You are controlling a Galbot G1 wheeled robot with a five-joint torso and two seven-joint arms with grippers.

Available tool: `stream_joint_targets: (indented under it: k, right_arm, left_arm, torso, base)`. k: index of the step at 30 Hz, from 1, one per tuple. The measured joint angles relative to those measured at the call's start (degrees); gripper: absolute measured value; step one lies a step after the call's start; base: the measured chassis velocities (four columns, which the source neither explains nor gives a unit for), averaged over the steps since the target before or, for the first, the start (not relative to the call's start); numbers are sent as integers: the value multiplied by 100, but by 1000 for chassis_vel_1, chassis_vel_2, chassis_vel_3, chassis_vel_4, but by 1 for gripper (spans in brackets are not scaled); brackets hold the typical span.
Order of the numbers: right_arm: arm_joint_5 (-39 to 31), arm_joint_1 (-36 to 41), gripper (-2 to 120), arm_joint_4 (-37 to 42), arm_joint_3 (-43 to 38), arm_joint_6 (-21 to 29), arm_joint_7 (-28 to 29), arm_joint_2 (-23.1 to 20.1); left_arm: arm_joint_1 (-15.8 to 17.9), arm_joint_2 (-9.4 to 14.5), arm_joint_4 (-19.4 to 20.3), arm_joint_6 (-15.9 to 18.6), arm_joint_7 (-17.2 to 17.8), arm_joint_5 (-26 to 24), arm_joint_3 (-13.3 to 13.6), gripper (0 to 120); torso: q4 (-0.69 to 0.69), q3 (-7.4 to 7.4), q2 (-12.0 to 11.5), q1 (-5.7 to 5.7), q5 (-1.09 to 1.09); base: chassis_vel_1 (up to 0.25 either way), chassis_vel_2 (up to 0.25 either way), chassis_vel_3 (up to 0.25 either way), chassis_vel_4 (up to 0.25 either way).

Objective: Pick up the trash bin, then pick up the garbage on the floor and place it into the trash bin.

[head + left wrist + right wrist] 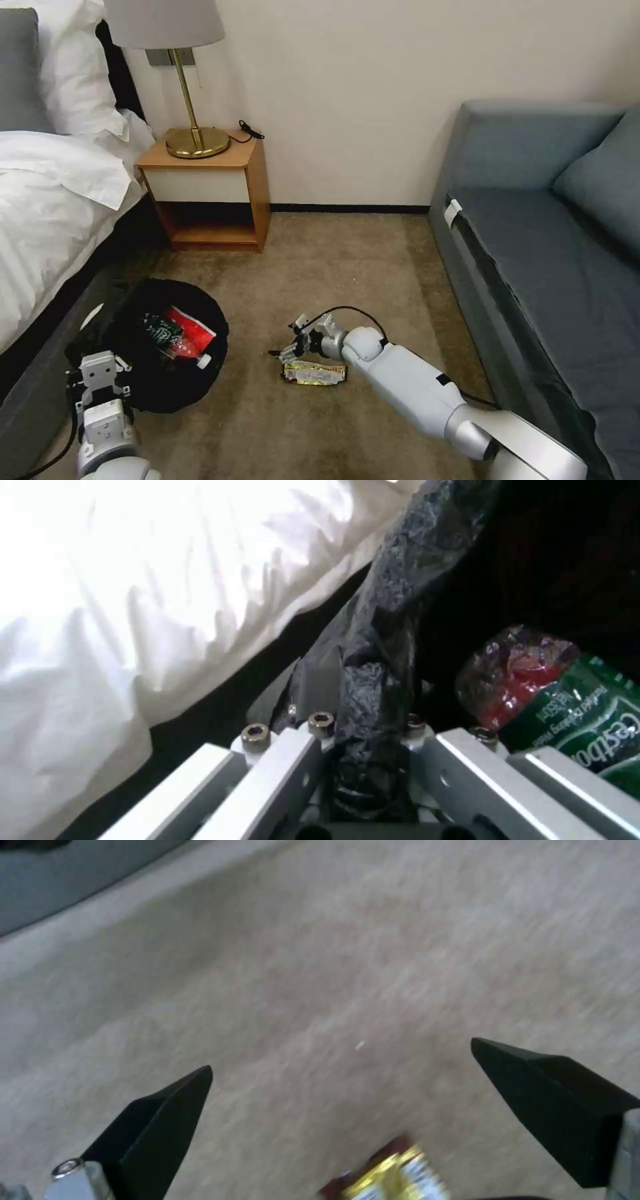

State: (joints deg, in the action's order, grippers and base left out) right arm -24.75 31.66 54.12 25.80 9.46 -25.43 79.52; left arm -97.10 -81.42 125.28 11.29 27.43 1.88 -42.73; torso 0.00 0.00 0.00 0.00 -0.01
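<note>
Down on the carpet, the right gripper hangs just above the near end of the gold wrapper, its black fingers spread wide with nothing between them; the wrist view shows the wrapper lying just short of the gap. By the bed, the left gripper is clamped on the bag-lined rim of the bin, black plastic pinched in its jaws. Inside the bin lie the red packet and the green-labelled bottle. So the job looks well along: bin in hand, at least two pieces already in, and the wrapper the one piece left lying on the floor; whether the paper bag is in the bin I cannot tell. Flat on short beige pile, the wrapper offers little edge to grip. Around stand a nightstand with a brass lamp and a grey sofa at the right.
</note>
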Motion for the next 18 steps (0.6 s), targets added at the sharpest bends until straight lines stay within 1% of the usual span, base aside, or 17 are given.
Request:
stream_joint_targets:
  k: [3, 5, 10, 18]
  right_arm:
    - [-162, 2, 100, 7, 86, 135, 38, 3]
    - [-308, -17, 100, 15, 224, 325, 106, -6]
    - [-465, -64, 100, 98, 463, 600, 125, -101]
    - [-357, -14, 100, -101, 527, 539, 55, -133]
  left_arm:
    - [-17, 19, -16, 0, 0, -35, -50, 1]
    - [-71, 36, -32, -4, -6, -63, -107, 1]
    - [-133, 16, -24, -19, -23, -58, -80, 1]
    - [-124, -66, 107, 76, 48, -2, 25, 1]
  torso:
    - [0, 0, 0, 0, 1]
    - [1, 0, 0, 0, 2]
    - [1, 0, 0, 0, 1]
    - [0, 0, 0, 0, 1]
  base:
    - [0, 0, 0, 0]
    - [0, 0, 0, 0]
    - [0, 0, 0, 0]
    - [0, 0, 0, 0]
